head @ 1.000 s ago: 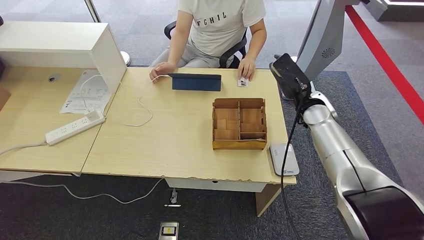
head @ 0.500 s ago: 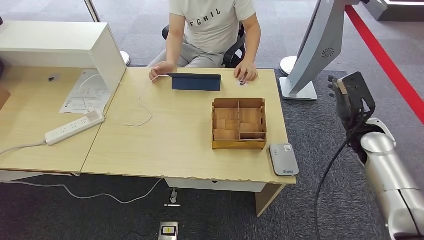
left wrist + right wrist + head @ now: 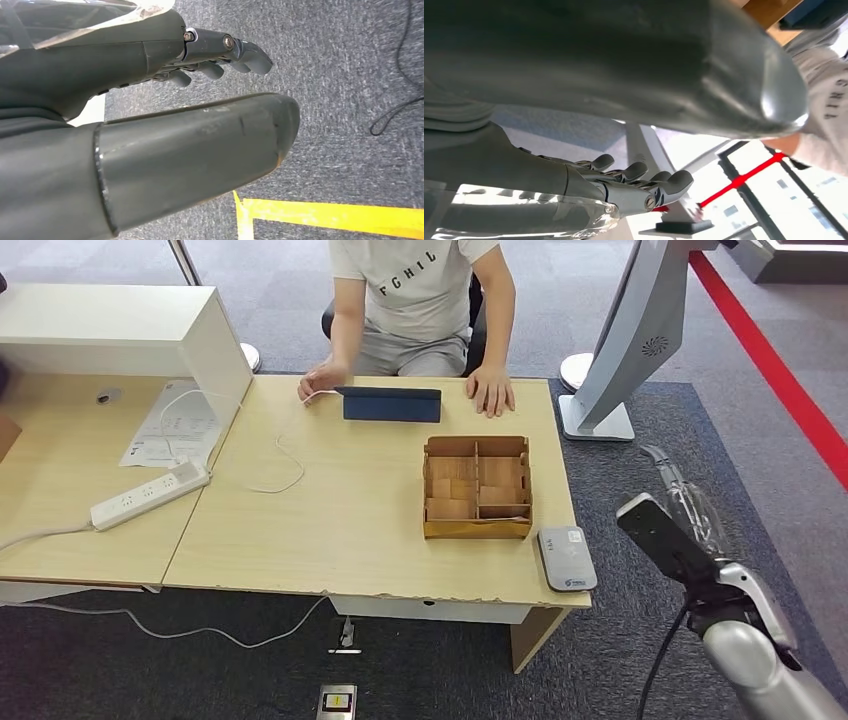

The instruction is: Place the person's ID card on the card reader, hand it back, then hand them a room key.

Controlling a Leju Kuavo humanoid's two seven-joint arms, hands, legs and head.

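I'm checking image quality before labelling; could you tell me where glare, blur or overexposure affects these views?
Head view: evenly lit and sharp, table and card reader crisp. Right wrist view: windows behind blown out white, thumb close and soft. Left wrist view: carpet sharp, glare on the clear cover by the fingers.

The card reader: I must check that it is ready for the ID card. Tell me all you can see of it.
The card reader is a flat grey slab with rounded corners and a small blue mark near its front end. It lies flat at the table's front right corner, just right of the wooden box. Nothing lies on it.
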